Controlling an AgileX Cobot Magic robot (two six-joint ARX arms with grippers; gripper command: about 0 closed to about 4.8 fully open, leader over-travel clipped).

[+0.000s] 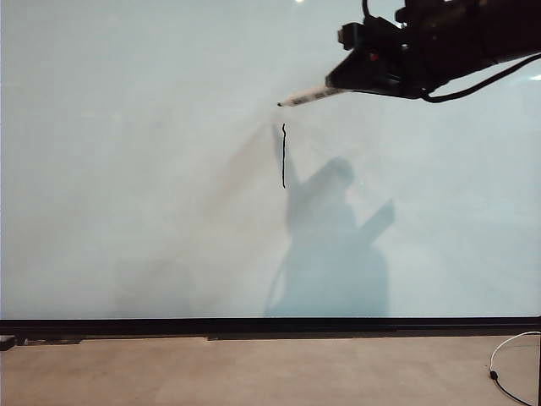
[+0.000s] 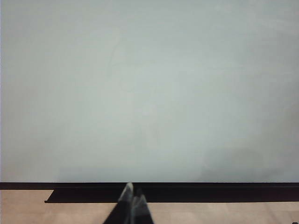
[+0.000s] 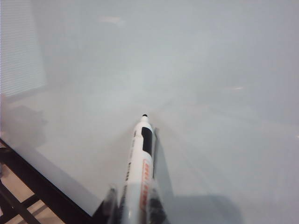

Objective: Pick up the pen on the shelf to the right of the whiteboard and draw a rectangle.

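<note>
Pen [image 3: 142,154] clenched in right gripper [image 3: 133,205], tip just above 1 vertical stroke [image 1: 283,156] on whiteboard [image 1: 127,169], apparently lifted clear. Rectangle: 1 side drawn, 3 left. Left gripper [image 2: 132,198] closed, empty, below whiteboard's bottom edge.

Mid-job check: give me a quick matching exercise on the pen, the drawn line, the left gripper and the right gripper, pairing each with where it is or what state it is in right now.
Things:
1. pen
2. drawn line
3. left gripper
4. right gripper

Places or states:
A. low, near the whiteboard's black bottom edge, shut and empty
B. a single vertical black stroke on the board
C. high at the upper right of the exterior view, shut on the pen
D. held slanted, black tip just above the stroke's top end

Pairs: 1-D, 2-B, 3-A, 4-C
</note>
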